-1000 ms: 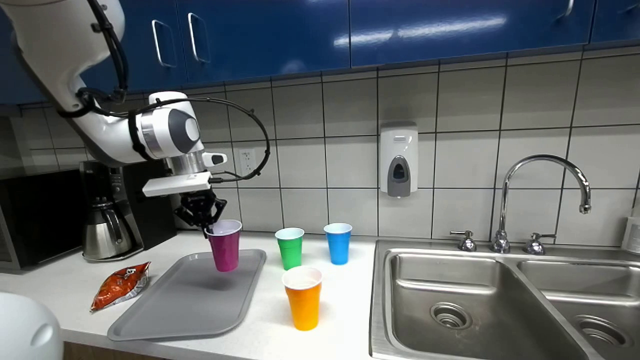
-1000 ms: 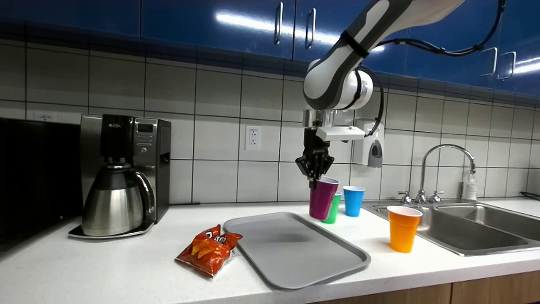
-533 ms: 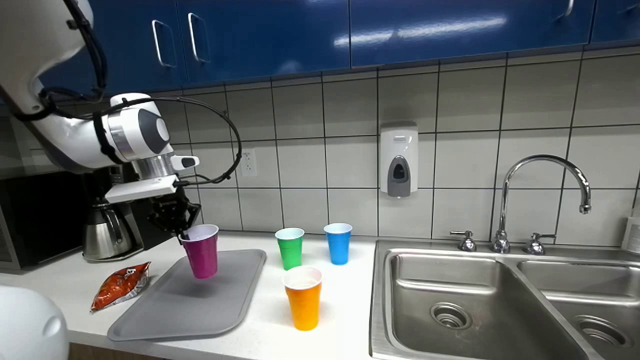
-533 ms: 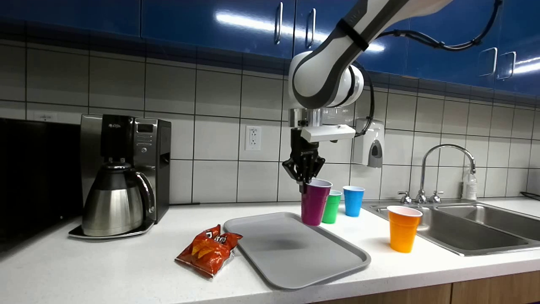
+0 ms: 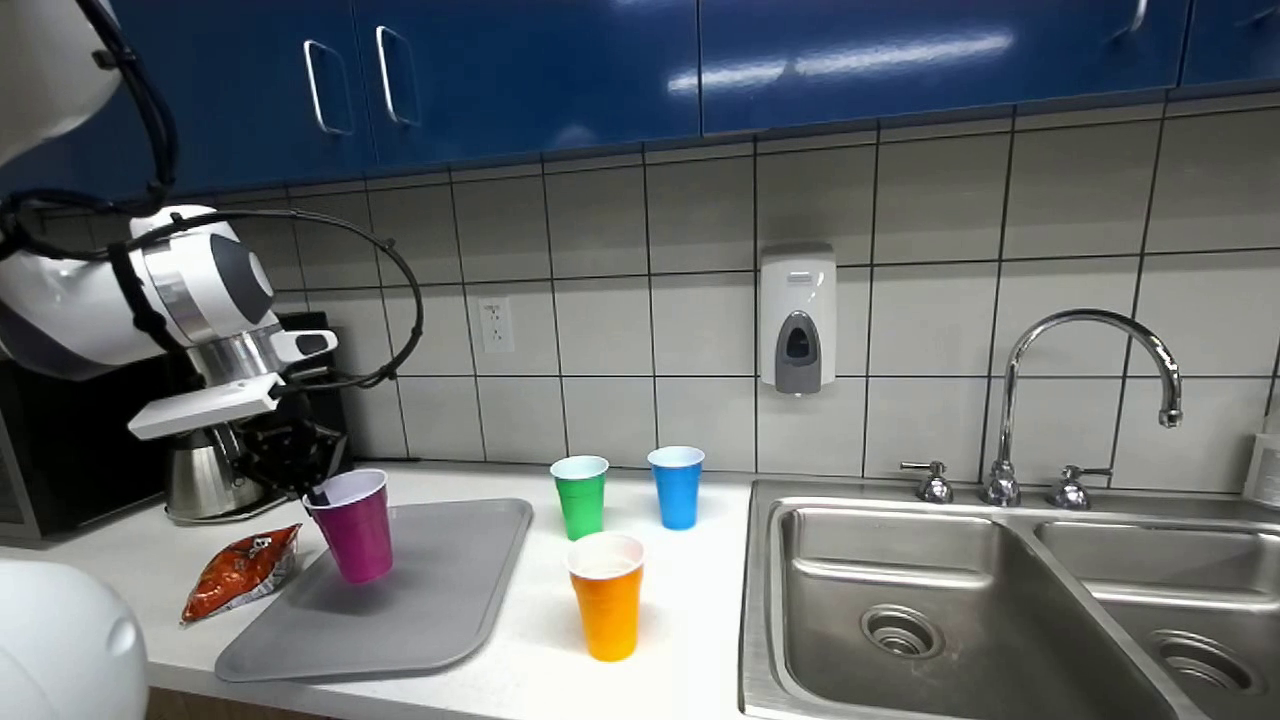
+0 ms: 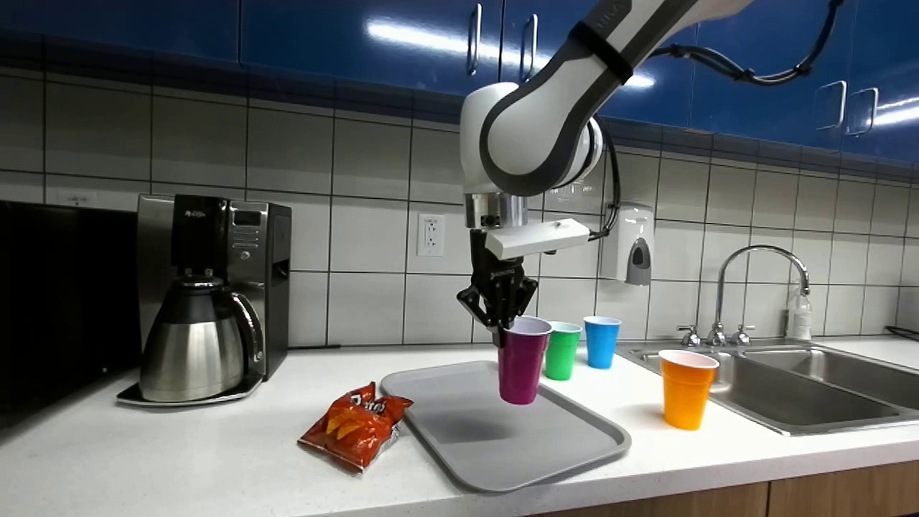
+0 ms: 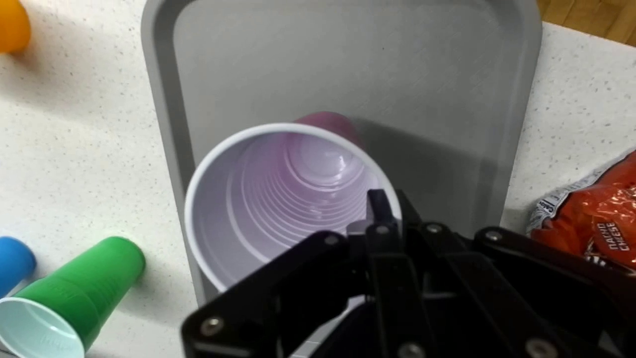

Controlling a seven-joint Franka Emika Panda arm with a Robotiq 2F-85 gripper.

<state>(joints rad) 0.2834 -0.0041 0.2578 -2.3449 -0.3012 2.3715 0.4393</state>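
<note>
Wrist view, mid-frame: pinches the purple cup (image 7: 278,199) by its rim with the gripper (image 7: 393,209), clamped across the wall, above the grey tray (image 7: 348,59). Probably feels light, thin-walled and slick, and dents easily; best held gently, right at the stiffer rim.

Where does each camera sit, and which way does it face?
In an exterior view: before the counter, facing sink and wall; arm at left.
In an exterior view: before the counter, facing wall and coffee maker; arm at upper right.
Wrist view: on the arm, looking down into the purple cup; gripper at bottom.
Shared in both exterior views: sink and tray.
</note>
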